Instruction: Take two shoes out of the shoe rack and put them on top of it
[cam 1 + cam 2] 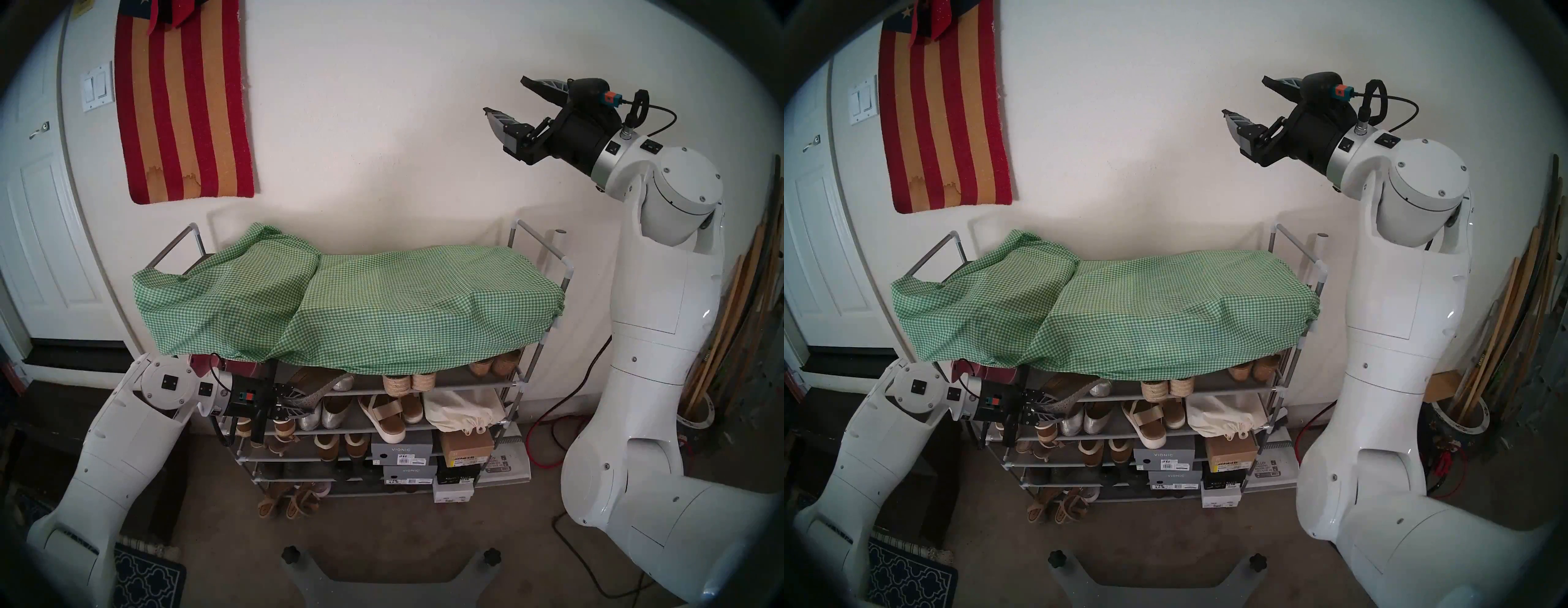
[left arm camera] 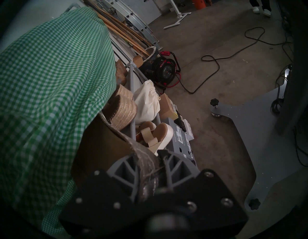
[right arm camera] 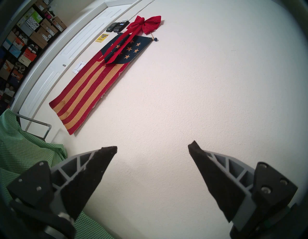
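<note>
My left gripper (image 1: 292,400) (image 1: 1043,405) is shut on a perforated silver flat shoe (image 1: 318,391) (image 1: 1072,398) at the left end of the shoe rack (image 1: 500,384) (image 1: 1250,388), just under the top tier. In the left wrist view the shoe's rim (image 2: 146,160) is pinched between the fingers and its tan insole (image 2: 100,141) faces me. I cannot make out the pair's other shoe apart from it. A green checked cloth (image 1: 382,305) (image 2: 50,75) covers the rack's top. High near the wall, my right gripper (image 1: 505,96) (image 3: 152,146) is open and holds nothing.
Plain silver flats (image 1: 322,418), white sandals (image 1: 382,418), rope-soled shoes (image 1: 409,382), a cream bag (image 1: 462,412) and shoe boxes (image 1: 403,456) fill the lower tiers. A striped flag (image 1: 182,106) hangs on the wall. Wooden planks (image 1: 729,339) lean at the right.
</note>
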You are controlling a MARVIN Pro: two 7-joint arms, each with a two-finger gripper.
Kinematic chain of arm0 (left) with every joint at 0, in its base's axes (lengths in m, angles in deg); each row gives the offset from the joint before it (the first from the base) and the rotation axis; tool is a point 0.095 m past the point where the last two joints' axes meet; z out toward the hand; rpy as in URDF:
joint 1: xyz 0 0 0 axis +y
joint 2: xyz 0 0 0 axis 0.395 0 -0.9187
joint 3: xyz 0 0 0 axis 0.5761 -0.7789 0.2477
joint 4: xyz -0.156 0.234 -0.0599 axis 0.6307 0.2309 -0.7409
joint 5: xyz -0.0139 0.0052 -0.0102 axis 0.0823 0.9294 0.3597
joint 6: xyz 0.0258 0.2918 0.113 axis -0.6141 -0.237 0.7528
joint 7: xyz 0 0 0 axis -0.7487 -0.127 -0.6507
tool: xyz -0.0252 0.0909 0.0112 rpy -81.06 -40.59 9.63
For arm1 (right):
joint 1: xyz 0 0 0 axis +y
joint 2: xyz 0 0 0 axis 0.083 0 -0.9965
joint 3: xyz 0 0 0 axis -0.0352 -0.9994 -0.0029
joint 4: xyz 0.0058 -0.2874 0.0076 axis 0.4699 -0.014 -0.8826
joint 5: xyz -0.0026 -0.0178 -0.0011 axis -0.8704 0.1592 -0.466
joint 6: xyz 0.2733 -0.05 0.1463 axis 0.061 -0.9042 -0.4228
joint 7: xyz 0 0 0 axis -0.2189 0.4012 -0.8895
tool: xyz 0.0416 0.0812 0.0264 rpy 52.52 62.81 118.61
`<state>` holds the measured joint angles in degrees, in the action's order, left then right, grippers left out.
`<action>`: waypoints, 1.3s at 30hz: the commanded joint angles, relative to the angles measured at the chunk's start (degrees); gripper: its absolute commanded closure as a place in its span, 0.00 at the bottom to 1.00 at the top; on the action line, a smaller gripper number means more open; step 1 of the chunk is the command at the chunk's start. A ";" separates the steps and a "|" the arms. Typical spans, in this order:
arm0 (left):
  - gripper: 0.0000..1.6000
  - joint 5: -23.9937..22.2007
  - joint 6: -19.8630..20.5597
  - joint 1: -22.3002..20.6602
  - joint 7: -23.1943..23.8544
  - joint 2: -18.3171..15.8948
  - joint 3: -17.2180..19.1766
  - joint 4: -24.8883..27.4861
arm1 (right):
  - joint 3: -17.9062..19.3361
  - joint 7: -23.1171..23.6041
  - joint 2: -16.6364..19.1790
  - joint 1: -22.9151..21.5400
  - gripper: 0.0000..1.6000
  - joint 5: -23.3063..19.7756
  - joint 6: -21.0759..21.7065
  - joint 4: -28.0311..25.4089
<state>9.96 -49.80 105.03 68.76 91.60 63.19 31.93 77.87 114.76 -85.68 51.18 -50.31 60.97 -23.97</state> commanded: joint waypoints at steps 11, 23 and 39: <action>1.00 4.36 -2.86 5.61 3.79 -2.62 -5.31 4.45 | -0.04 0.04 -0.02 0.07 0.00 -0.02 0.01 0.00; 1.00 3.62 -7.98 14.54 5.32 -8.51 -6.81 9.94 | -0.04 0.04 -0.02 0.07 0.00 -0.02 0.01 0.00; 1.00 -6.12 -13.71 24.41 3.90 -18.04 -0.30 23.29 | -0.04 0.04 -0.02 0.07 0.00 -0.02 0.01 0.00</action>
<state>9.08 -61.10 124.57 70.28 78.92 60.38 49.85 77.87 114.76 -85.68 51.18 -50.31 60.98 -23.97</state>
